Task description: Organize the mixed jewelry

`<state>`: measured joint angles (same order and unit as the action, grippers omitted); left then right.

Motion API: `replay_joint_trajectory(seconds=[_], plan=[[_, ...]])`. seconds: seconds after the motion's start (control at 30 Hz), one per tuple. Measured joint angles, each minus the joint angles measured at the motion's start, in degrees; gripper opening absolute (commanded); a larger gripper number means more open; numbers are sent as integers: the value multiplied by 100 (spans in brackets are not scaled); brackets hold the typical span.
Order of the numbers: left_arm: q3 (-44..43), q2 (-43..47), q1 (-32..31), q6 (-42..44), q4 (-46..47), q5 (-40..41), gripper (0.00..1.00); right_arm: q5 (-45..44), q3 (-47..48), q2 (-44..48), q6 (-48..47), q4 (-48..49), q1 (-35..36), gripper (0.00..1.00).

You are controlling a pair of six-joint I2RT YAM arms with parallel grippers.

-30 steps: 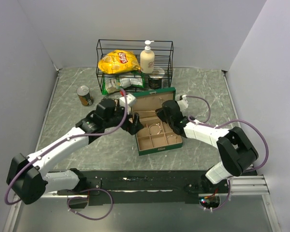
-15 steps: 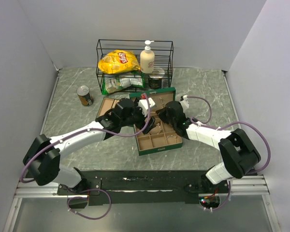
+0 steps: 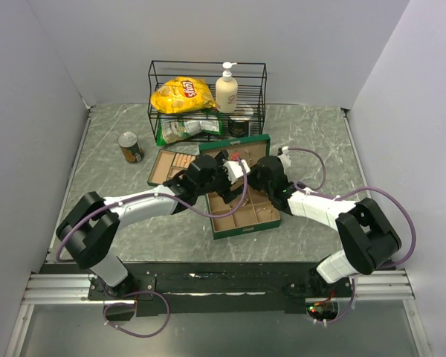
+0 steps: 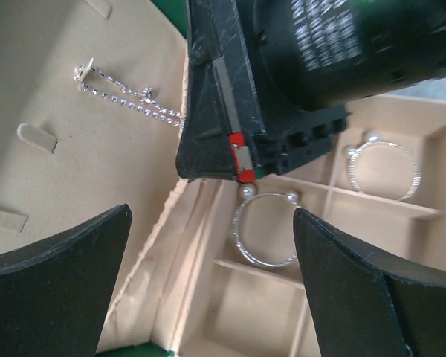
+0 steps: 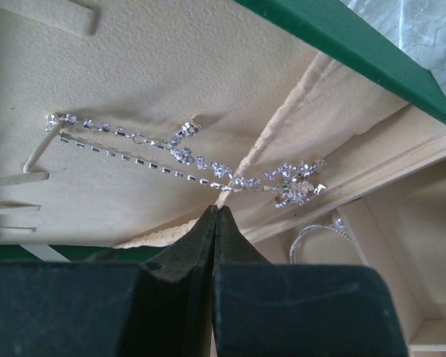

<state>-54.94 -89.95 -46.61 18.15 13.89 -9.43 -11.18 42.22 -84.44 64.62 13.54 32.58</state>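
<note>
Spread wide, the left gripper (image 4: 210, 216) hangs over the open green jewelry box (image 3: 245, 232). A silver hoop (image 4: 267, 262) with pearl ends lies directly below, between its fingers, in a tan compartment. Just beside it the right gripper (image 5: 215, 214), fingers pressed together on the pulled-open edge of the lid's lining pocket, points at a fine pale chain (image 5: 208, 165). The chain stretches crosswise just beyond its tip on the lid's lining, one end spilling over the hinge fold. The left arm looks better placed for the hoop, the right for the chain. Around the box spreads a grey-green stone-patterned table (image 3: 320, 141), with a flat tan divider tray (image 3: 171, 165) alongside and a wire rack (image 3: 207, 97) of groceries well behind.
</note>
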Motion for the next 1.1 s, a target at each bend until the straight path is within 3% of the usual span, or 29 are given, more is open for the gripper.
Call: replay_joint_trajectory(seconds=[0.7, 1.1], plan=[[-52, -844, -4, 684, 428, 380, 96, 127, -79, 33, -127, 52, -33, 0], [-118, -859, 284, 420, 382, -249, 99, 138, -129, 109, -164, 59, -33, 0]])
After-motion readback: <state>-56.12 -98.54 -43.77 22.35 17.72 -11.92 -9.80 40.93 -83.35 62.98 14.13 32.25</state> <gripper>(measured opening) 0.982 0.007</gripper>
